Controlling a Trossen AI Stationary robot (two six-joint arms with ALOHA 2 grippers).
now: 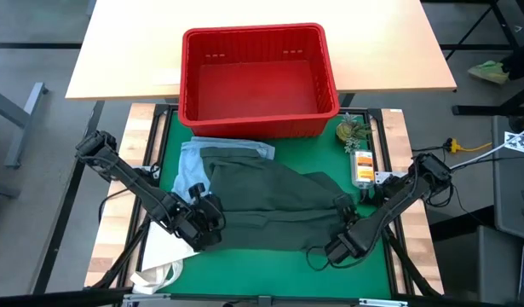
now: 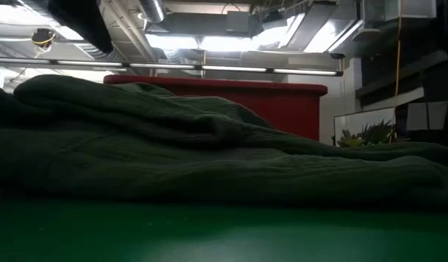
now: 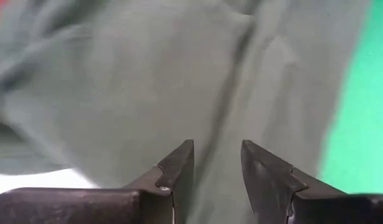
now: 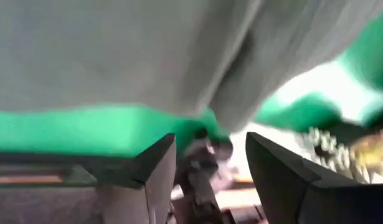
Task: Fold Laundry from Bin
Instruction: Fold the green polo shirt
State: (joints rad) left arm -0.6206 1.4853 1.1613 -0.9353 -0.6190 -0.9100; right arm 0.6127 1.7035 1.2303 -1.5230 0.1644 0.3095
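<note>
High view: a dark green garment lies spread on the green mat just in front of the empty red bin, as the left gripper and right gripper, fingers parted and holding nothing, sit at its near corners. The spreading step looks done; next comes regripping an edge to fold, with open mat nearest the camera.
</note>
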